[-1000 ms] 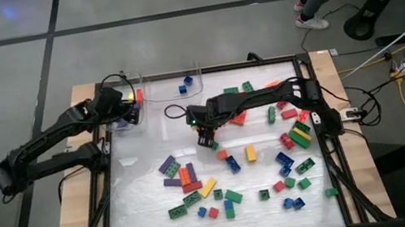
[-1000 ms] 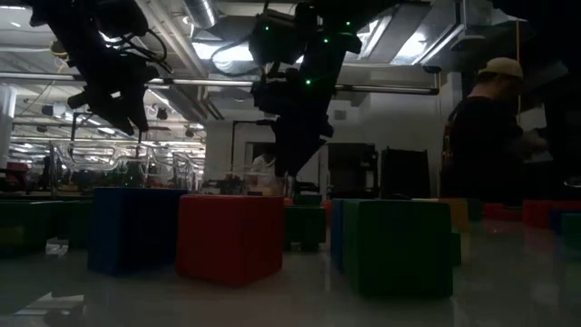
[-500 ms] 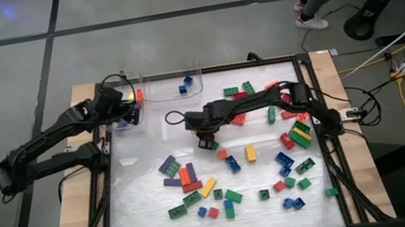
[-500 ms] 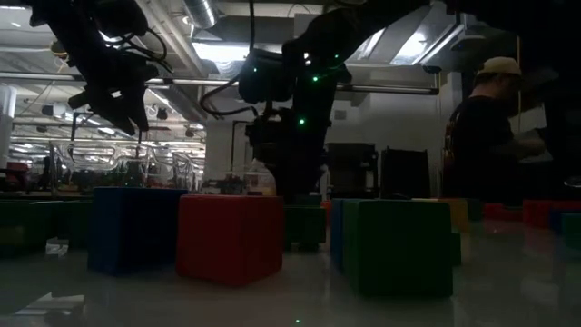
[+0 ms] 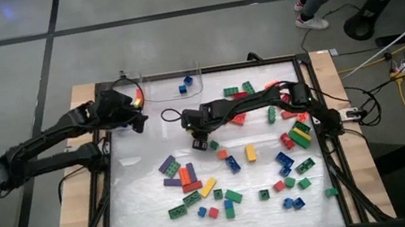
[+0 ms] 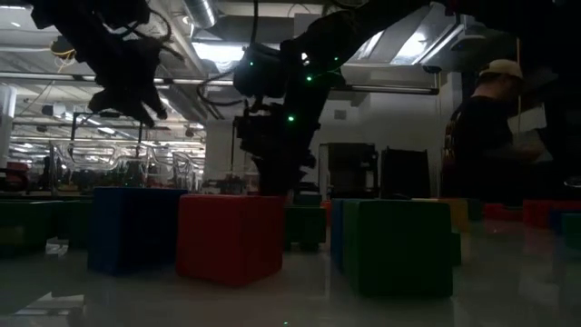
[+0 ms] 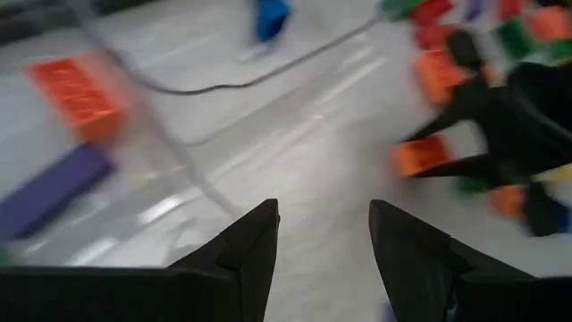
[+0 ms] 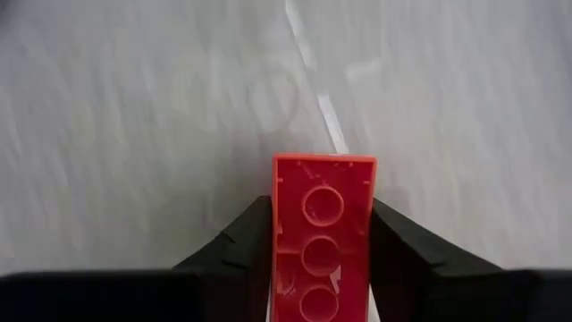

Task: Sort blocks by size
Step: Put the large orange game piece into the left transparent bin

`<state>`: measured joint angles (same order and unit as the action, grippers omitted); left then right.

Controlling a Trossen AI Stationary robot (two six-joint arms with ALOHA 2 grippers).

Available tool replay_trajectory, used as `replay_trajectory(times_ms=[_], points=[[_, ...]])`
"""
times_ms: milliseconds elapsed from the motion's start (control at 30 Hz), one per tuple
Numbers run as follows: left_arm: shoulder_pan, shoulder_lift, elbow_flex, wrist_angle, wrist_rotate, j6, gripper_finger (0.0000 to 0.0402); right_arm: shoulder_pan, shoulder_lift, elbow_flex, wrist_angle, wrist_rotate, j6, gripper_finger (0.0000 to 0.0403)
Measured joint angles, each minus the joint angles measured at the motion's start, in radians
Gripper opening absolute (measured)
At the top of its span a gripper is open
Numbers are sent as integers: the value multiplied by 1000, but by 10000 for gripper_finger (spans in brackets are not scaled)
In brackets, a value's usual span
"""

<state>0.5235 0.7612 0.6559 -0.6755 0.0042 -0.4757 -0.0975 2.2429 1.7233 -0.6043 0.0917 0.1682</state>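
**Right end effector clamped on a red brick; left one open by the bin**

On your left, the left end effector (image 5: 135,113) hung over the table's (image 5: 146,222) far left corner, just beside the clear plastic bin (image 5: 173,85). Its fingers (image 7: 246,246) stood apart with nothing between them. Through the clear wall you could make out an orange studded brick (image 7: 79,85) and a long purple brick (image 7: 49,190).

At the middle, your right end effector (image 5: 201,138) was low over the white mat. Its fingers (image 8: 246,237) had closed against both long sides of a red rectangular studded plastic brick (image 8: 322,234), hollow underside facing the camera. The rest of the small studded plastic bricks (image 5: 233,170) lay scattered from the centre toward the right edge, long and short ones mixed.

What could go wrong from here:
- The red brick looked held near one end, so a quick lift might let it pivot or slip out.
- The arms were near each other by the bin; if both headed there together they could collide.
- A low carry could knock neighbouring bricks.
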Motion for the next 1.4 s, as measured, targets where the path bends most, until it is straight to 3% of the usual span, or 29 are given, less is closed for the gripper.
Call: replay_trajectory(times_ms=[133,600,900,1400], points=[[-38,0,0,50,47,-60,163,0,-2,0,134,-2,-49,134],[-137,0,0,60,48,-226,163,36,-5,0,591,-22,-251,135],[-213,0,0,60,48,-267,163,65,-5,0,698,56,-336,136],[-291,1,0,60,-1,-280,163,66,-6,0,798,30,-337,138]])
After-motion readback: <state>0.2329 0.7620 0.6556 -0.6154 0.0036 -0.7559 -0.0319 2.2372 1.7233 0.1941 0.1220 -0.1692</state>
